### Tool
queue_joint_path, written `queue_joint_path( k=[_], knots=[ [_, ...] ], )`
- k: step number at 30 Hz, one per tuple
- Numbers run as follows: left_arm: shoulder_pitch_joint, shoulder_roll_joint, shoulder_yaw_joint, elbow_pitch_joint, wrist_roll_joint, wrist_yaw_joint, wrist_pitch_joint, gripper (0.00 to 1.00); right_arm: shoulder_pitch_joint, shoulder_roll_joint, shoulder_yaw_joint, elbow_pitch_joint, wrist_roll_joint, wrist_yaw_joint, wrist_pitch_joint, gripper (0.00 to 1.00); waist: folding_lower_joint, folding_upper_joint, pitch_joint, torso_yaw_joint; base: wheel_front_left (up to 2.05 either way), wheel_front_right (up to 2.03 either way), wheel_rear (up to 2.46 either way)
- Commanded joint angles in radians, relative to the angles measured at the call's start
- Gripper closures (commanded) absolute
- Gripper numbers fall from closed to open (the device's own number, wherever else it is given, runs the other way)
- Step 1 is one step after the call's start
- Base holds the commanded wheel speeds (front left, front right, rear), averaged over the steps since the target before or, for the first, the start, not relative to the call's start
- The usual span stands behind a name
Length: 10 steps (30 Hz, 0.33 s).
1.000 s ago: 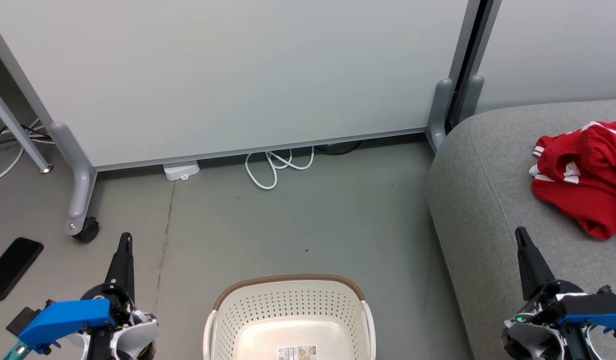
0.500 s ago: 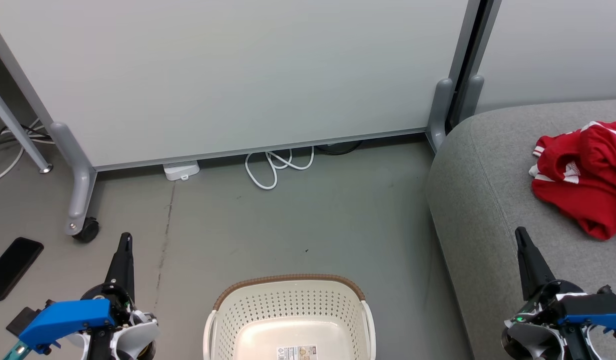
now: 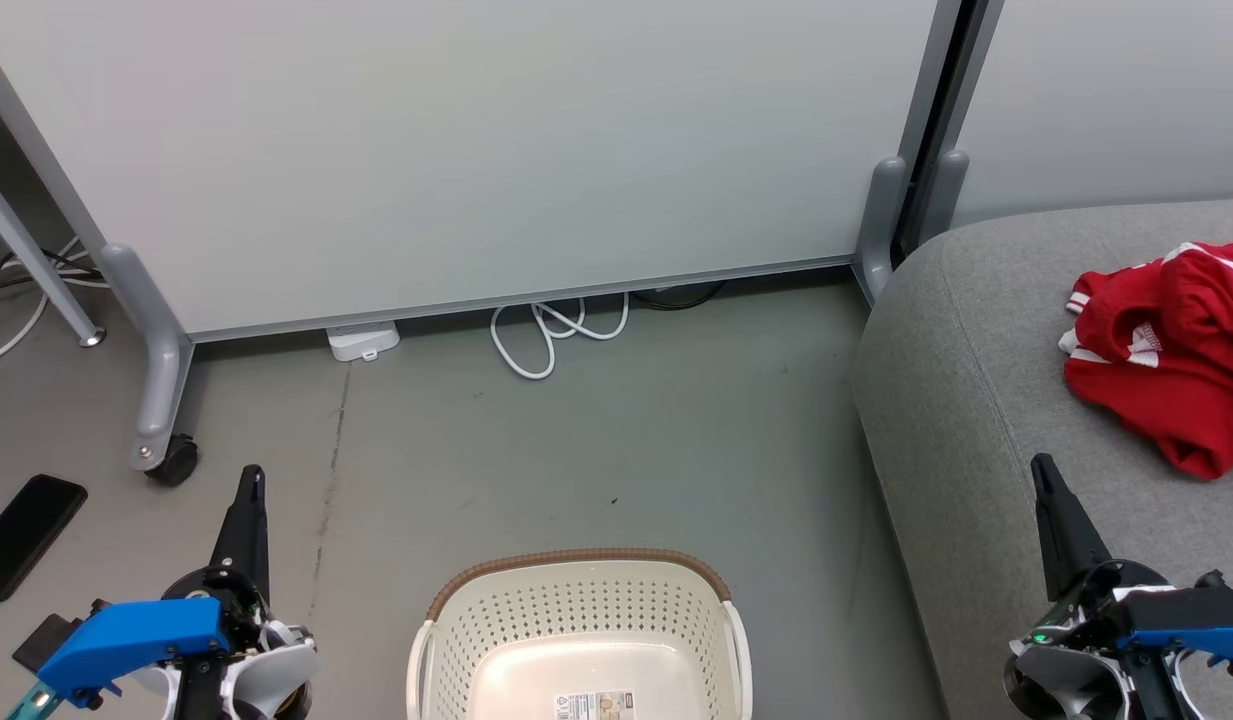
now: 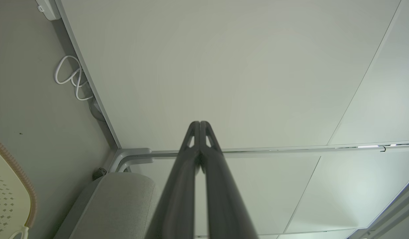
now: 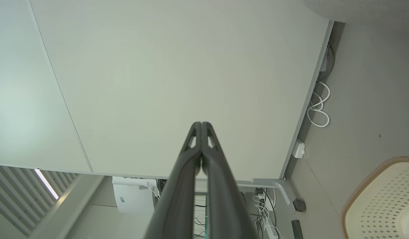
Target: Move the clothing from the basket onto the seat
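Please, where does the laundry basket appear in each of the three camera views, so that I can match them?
Head view: basket at the bottom edge, centre, cut off below.
Left wrist view: basket at the lower left edge.
Right wrist view: basket in the lower right corner.
Shared landmark: the coiled white cable beneath the partition.

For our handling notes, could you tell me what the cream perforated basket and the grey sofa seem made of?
Cream perforated basket: likely moulded plastic, smooth, glossy floor; brown braided rim, possibly woven. Grey sofa: fabric upholstery, matte, stitched seams.
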Motion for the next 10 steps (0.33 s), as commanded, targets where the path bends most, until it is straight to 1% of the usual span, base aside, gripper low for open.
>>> queue_joint_path(
  k=[1, 10],
  knots=[
    [-0.01, -0.001, 0.003, -0.003, -0.002, -0.003, 0.004, 1.0, -0.01, 0.002, -0.001, -0.003, 0.003, 0.001, 0.003, 1.0, 0.0, 0.0, 0.0, 0.0, 0.0, 0.0, 0.0],
    [-0.01, -0.001, 0.003, -0.003, -0.002, -0.003, 0.004, 1.0, -0.01, 0.002, -0.001, -0.003, 0.003, 0.001, 0.003, 1.0, 0.0, 0.0, 0.0, 0.0, 0.0, 0.0, 0.0]
  ],
)
